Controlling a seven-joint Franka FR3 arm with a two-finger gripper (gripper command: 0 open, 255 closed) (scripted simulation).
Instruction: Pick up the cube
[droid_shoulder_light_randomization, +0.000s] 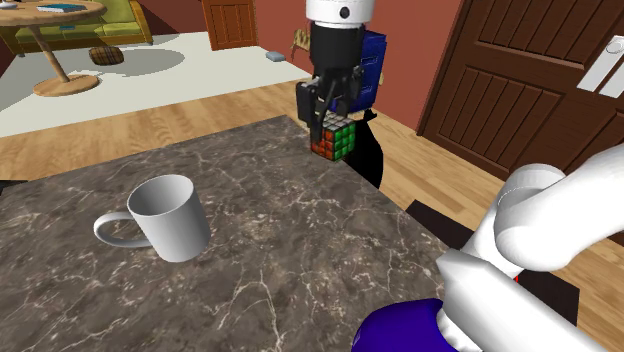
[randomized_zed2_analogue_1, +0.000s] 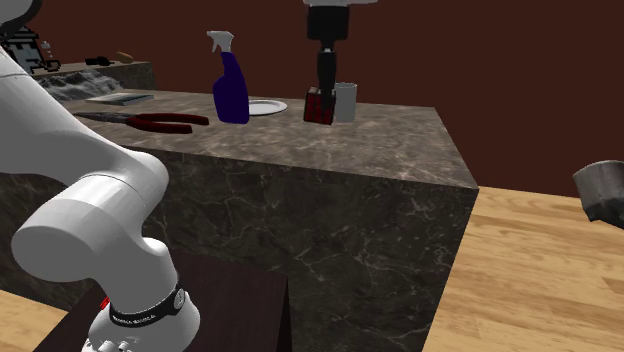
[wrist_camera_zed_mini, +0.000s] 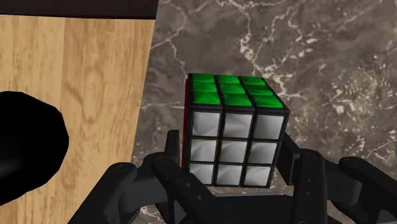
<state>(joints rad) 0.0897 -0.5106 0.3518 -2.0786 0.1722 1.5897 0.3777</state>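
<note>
A Rubik's cube (droid_shoulder_light_randomization: 334, 138) with coloured stickers sits between the fingers of my black gripper (droid_shoulder_light_randomization: 333, 126) at the far corner of the marble table (droid_shoulder_light_randomization: 300, 250). In the wrist view the cube (wrist_camera_zed_mini: 233, 130) shows a green face, a white face and a red side. The gripper (wrist_camera_zed_mini: 230, 162) is shut on it, with one finger against each side. In the second exterior view the cube (randomized_zed2_analogue_1: 318, 106) looks dark red under the gripper (randomized_zed2_analogue_1: 325, 92), at about table level. I cannot tell whether it is clear of the surface.
A white mug (droid_shoulder_light_randomization: 170, 218) stands on the table toward the shoulder view's left; in the second exterior view the mug (randomized_zed2_analogue_1: 345, 102) is right beside the cube. A blue spray bottle (randomized_zed2_analogue_1: 230, 85), a white plate (randomized_zed2_analogue_1: 266, 106) and red-handled pliers (randomized_zed2_analogue_1: 160, 122) lie farther along. The table edge and wooden floor (wrist_camera_zed_mini: 76, 95) are close by.
</note>
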